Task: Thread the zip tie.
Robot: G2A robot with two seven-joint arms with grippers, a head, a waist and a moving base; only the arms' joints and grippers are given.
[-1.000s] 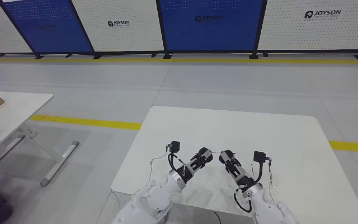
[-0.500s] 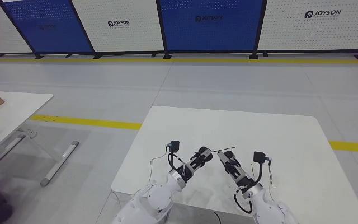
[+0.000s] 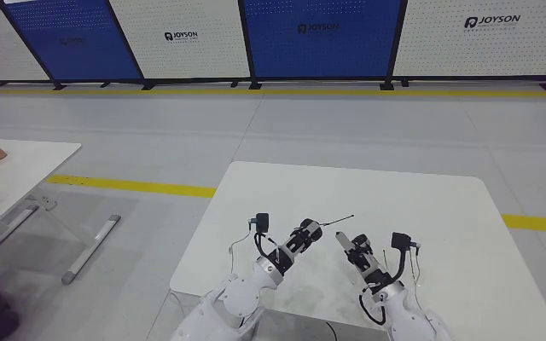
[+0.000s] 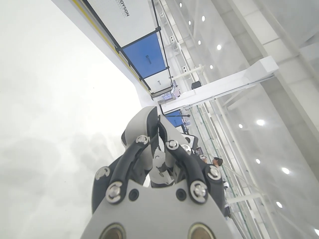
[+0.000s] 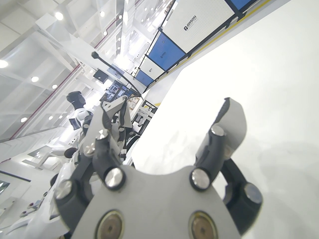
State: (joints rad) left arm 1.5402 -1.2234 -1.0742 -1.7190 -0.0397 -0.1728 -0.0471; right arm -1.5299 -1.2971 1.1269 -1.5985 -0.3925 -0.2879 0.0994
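Note:
A thin black zip tie [image 3: 334,222] sticks out over the white table [image 3: 426,192]. My left gripper [image 3: 310,229] is shut on one end of it. The free end points away to the right, a little above the tabletop. In the left wrist view the left gripper [image 4: 158,119] has its fingers pressed together. My right gripper [image 3: 353,243] stands open just right of the tie, holding nothing. In the right wrist view the right gripper [image 5: 169,104] is spread wide, and the zip tie [image 5: 113,69] curves up beyond one finger, its small square head at the free tip.
Both arms work near the table's front edge [image 3: 256,294], with bare tabletop stretching behind and to the right. A second white table [image 3: 26,166] stands far off to the left. Blue and white partition panels [image 3: 324,38] line the back.
The right gripper has drawn back to the right, away from the left one. The tie, seen running between them before, now juts out free from the left gripper.

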